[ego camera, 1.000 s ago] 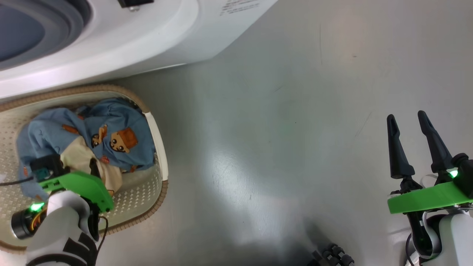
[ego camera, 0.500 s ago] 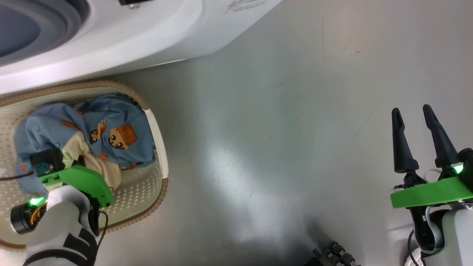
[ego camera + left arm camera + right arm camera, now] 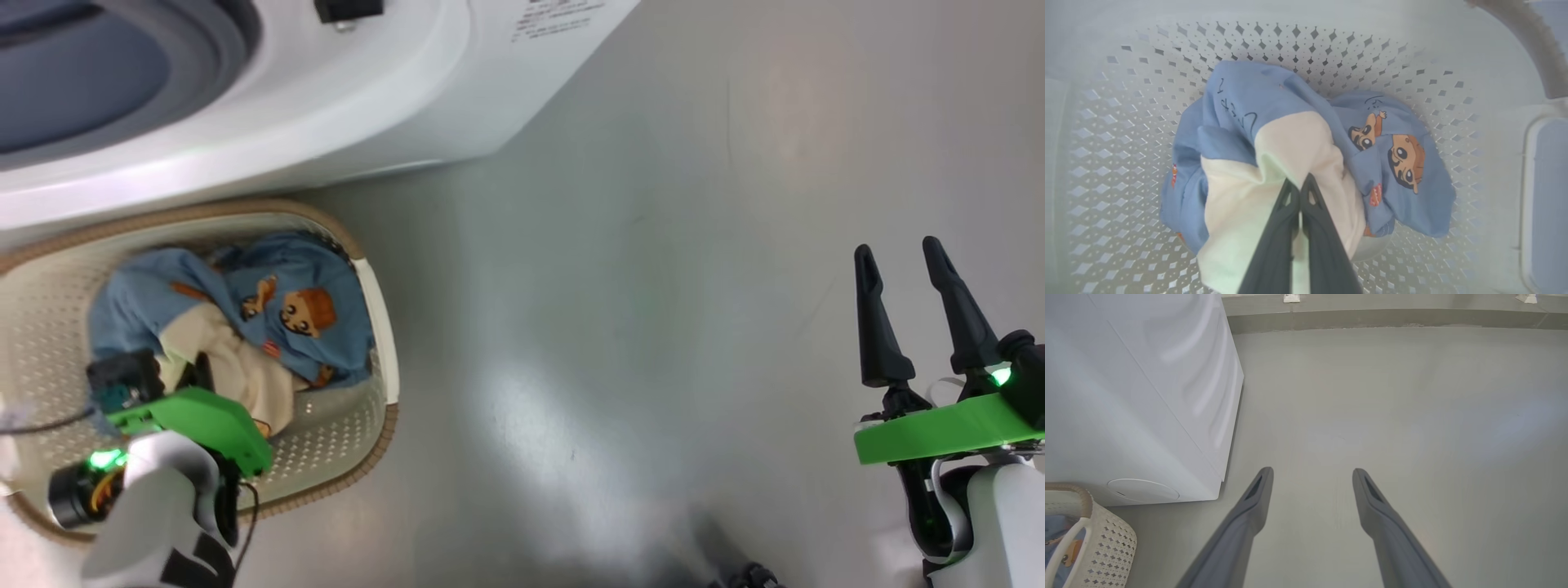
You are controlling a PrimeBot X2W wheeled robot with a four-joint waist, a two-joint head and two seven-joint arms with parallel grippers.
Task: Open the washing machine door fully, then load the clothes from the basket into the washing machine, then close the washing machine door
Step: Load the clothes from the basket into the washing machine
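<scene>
The clothes lie bunched in the cream basket at the lower left: light blue bear-print fabric wrapped around a cream cloth. My left gripper reaches down into the basket. In the left wrist view it is shut, with the cream cloth puckered between its tips and the blue fabric beside it. The washing machine stands just behind the basket, its grey gasket and dark opening in sight. Its door is out of view. My right gripper hangs open over bare floor.
Grey floor stretches to the right of the machine and basket. The right wrist view shows the machine's white side, the basket's corner and a low wall base far ahead. Part of my base shows at the bottom edge.
My left gripper has shut on the cream cloth in the basket. The head camera has shifted, so the whole picture has moved right and down. The right gripper stays open.
</scene>
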